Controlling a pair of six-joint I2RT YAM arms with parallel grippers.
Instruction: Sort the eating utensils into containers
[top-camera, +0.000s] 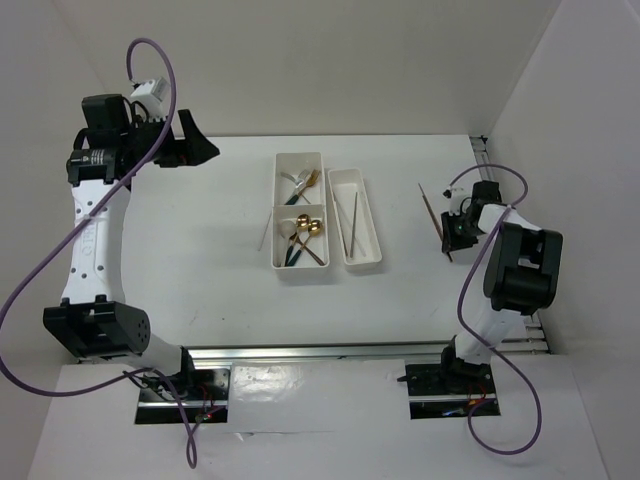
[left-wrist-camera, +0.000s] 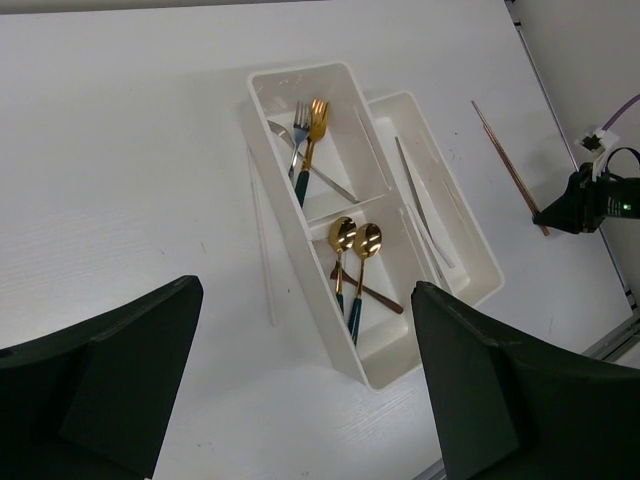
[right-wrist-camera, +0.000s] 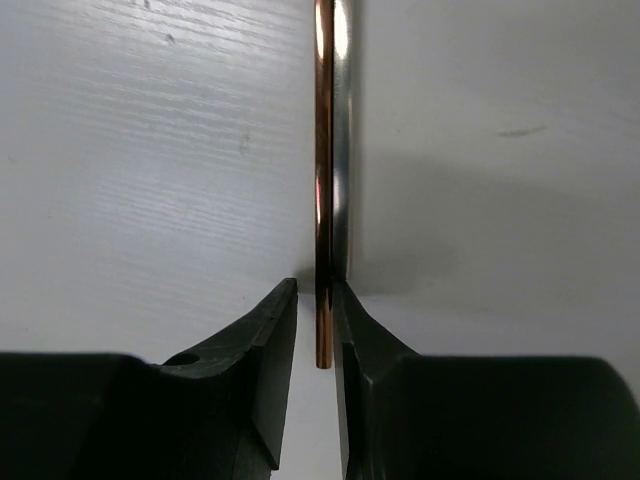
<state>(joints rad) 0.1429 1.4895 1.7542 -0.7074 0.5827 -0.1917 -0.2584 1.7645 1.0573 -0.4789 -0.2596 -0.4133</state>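
The wide two-compartment tray (top-camera: 276, 230) holds forks (left-wrist-camera: 310, 125) in its far cell and gold spoons (left-wrist-camera: 355, 240) in its near cell. The narrow tray (top-camera: 375, 225) beside it holds slim chopsticks. A white chopstick (left-wrist-camera: 262, 250) lies on the table left of the wide tray. A copper-brown chopstick (right-wrist-camera: 323, 150) lies at the right of the table (top-camera: 431, 212). My right gripper (right-wrist-camera: 315, 290) is down on the table with its jaws straddling the chopstick's near end; the right finger touches it and a small gap shows at the left finger (right-wrist-camera: 270, 330). My left gripper (left-wrist-camera: 307, 287) is open, empty and high at the far left (top-camera: 205, 150).
White walls enclose the table on the left, back and right. A metal rail (top-camera: 350, 350) runs along the near edge by the arm bases. The right arm's purple cable (top-camera: 480, 180) loops above its wrist.
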